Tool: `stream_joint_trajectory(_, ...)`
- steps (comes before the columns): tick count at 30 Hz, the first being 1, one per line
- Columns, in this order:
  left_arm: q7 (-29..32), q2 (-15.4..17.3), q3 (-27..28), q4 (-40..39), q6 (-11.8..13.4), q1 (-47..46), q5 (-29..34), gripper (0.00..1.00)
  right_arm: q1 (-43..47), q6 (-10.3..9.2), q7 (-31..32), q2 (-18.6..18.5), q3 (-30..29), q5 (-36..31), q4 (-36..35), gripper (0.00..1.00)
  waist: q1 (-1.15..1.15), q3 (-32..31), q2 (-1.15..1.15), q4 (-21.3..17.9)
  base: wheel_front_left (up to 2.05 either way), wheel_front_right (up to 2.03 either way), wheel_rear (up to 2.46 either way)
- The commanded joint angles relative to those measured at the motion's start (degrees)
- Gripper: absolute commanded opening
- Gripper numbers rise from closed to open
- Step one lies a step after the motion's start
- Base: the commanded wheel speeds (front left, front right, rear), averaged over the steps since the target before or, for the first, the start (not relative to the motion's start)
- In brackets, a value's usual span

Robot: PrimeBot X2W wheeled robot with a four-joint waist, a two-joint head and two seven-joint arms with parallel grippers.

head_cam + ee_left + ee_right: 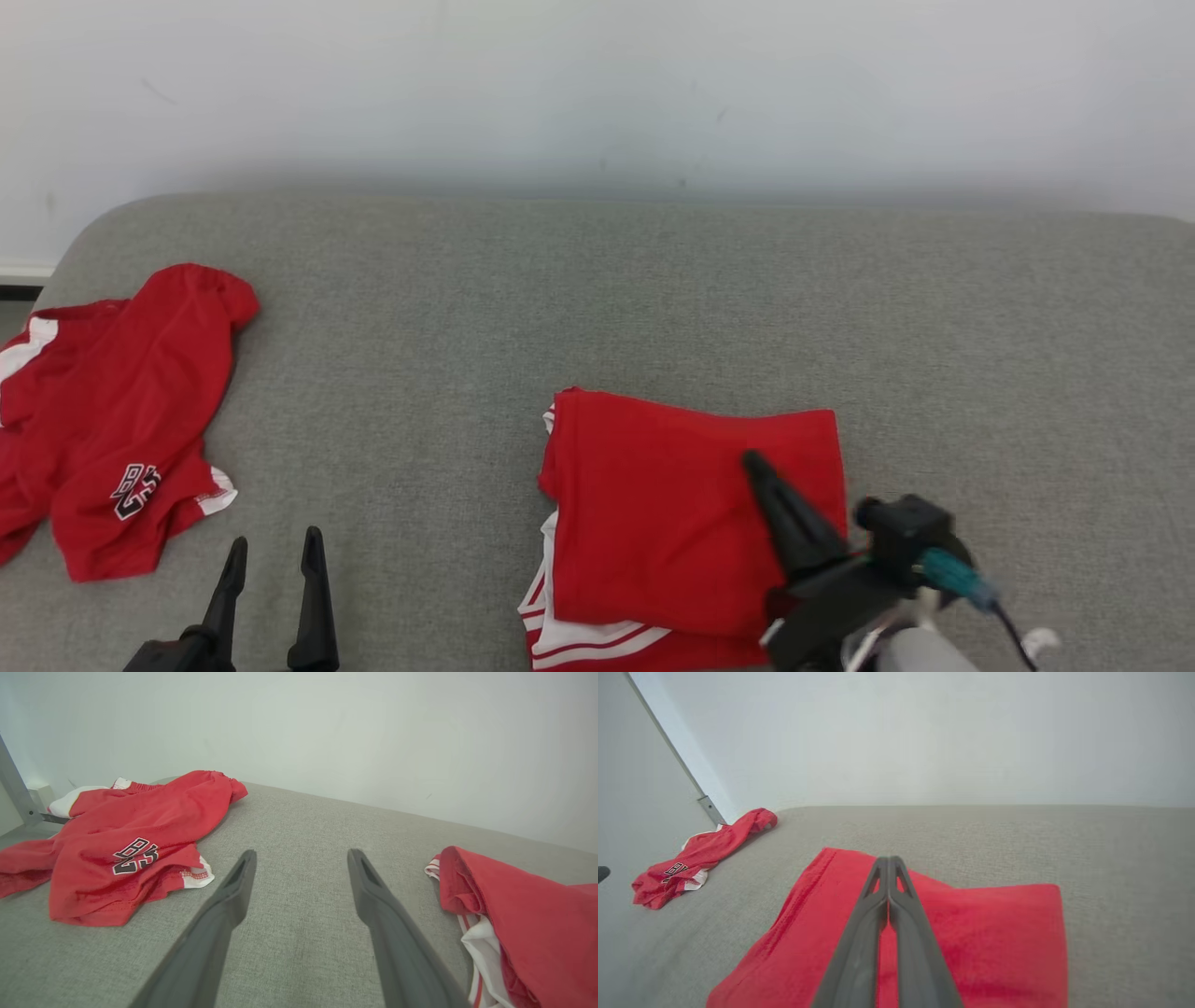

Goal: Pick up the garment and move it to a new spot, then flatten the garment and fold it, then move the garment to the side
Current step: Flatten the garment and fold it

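A crumpled red heap (121, 420) lies far left. The left gripper (275, 539) has its fingers apart, empty. The folded garment (672, 504) lies right of centre on the cushion (597, 299), with the right gripper (752, 459) over it, fingers together. The cloth looks light and limp and would likely unfold; pinch all layers at an edge.

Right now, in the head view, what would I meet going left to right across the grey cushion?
crumpled red jersey → left gripper → folded red garment
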Motion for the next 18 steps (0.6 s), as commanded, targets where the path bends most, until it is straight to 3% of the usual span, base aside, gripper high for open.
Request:
stream_joint_trajectory(1,-0.11,-0.19,0.02,-0.20,0.07,0.57,0.41,1.00,1.90,-0.09,-0.09,0.44,-2.32,-1.78,-1.17,0.00,0.00,-0.34,0.00,-0.59,0.00,0.00,0.00)
stream_joint_trajectory(9,-0.11,-0.27,0.25,-0.43,0.07,1.20,1.87,1.00,9.74,-0.09,-0.09,2.96,-17.78,-8.94,-6.66,0.00,0.00,-1.71,0.00,-2.51,0.00,0.00,0.00)
stream_joint_trajectory(18,-0.11,-0.29,0.18,-0.52,0.07,2.37,3.46,1.00,14.89,-0.09,-0.09,4.78,-23.87,-11.32,-9.34,0.00,0.00,-2.79,0.00,-4.78,0.00,0.00,0.00)
